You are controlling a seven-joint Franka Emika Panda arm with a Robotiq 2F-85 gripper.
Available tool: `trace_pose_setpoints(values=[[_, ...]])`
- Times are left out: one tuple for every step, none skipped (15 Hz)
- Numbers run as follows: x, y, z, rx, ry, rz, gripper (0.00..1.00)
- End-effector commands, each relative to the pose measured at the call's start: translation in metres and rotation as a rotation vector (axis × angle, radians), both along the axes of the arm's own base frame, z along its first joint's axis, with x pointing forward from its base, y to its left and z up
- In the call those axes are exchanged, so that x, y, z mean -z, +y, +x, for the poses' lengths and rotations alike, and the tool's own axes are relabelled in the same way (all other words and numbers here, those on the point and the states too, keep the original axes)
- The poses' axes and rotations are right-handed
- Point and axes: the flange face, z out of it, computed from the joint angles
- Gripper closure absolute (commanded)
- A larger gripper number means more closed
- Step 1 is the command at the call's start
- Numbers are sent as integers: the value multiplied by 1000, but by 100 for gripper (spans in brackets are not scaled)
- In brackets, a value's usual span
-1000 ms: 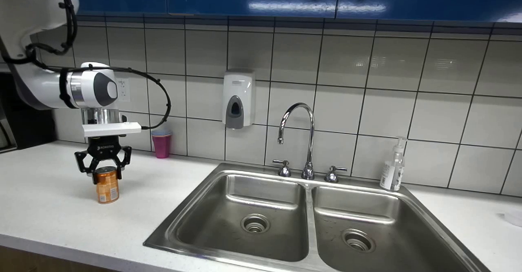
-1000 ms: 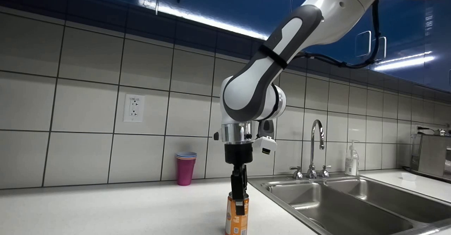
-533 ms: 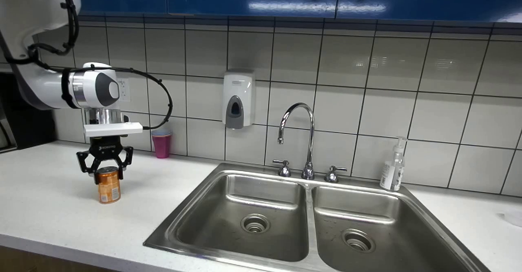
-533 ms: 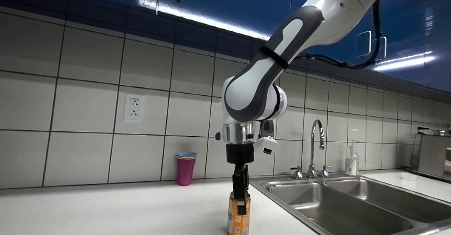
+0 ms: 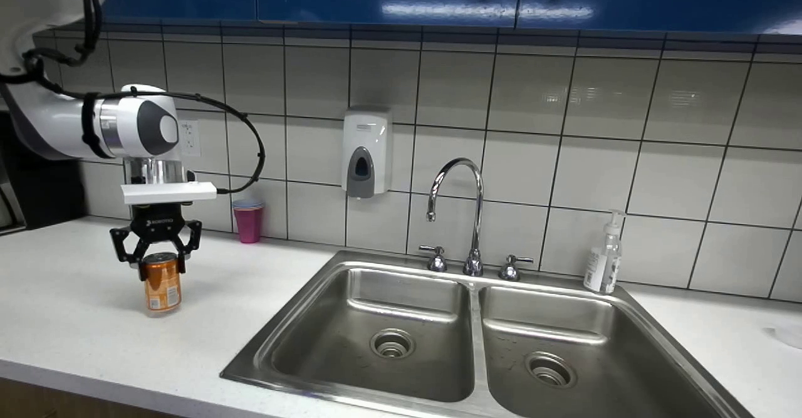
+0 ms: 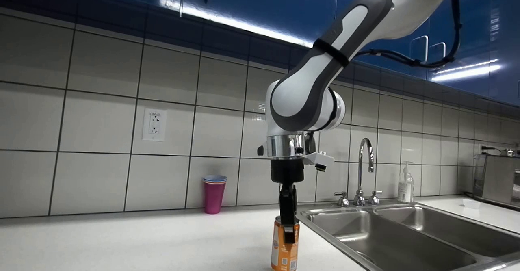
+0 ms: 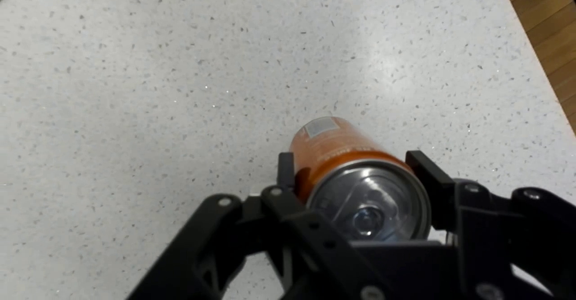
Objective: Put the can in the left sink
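The orange can (image 5: pixel 163 287) with a silvery top is upright between my gripper's fingers, just above the white counter at the left of the sink. It also shows in an exterior view (image 6: pixel 285 250) and in the wrist view (image 7: pixel 337 145). My gripper (image 5: pixel 162 270) is shut on the upper part of the can, one finger on each side; the wrist view (image 7: pixel 353 169) shows both fingers against it. The left sink (image 5: pixel 326 355) is a steel basin with a round drain, to the right of the can, and shows in part in an exterior view (image 6: pixel 390 242).
The right basin (image 5: pixel 601 361) adjoins the left sink. A tall faucet (image 5: pixel 479 217) rises behind the divider between two handles. Pink-purple stacked cups (image 5: pixel 249 225) stand by the wall behind the gripper. A soap bottle (image 5: pixel 603 258) stands behind the right basin. A dispenser (image 5: pixel 368 151) hangs on the wall.
My gripper and the can have risen together a little, and the can's base has left the counter. The arm has also shifted slightly sideways. The sink and cups have not moved.
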Motion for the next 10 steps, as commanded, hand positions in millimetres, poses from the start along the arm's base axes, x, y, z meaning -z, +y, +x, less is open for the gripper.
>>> trace_pose_setpoints(values=[[-30,-15,-19,-19,-39,38,62],[-36,-19,-21,-16,-48,47,62],[-42,-23,-23,-15,-66,58,62],[-48,-28,-25,-17,-77,65,62],[-53,-32,-27,-13,-85,73,62],[-59,-38,-27,-10,-94,83,62],[-64,-43,-28,-3,-100,89,62],[-69,-48,-28,6,-107,93,62],[-72,-54,-28,14,-112,96,62],[-74,-60,-27,24,-118,96,62]])
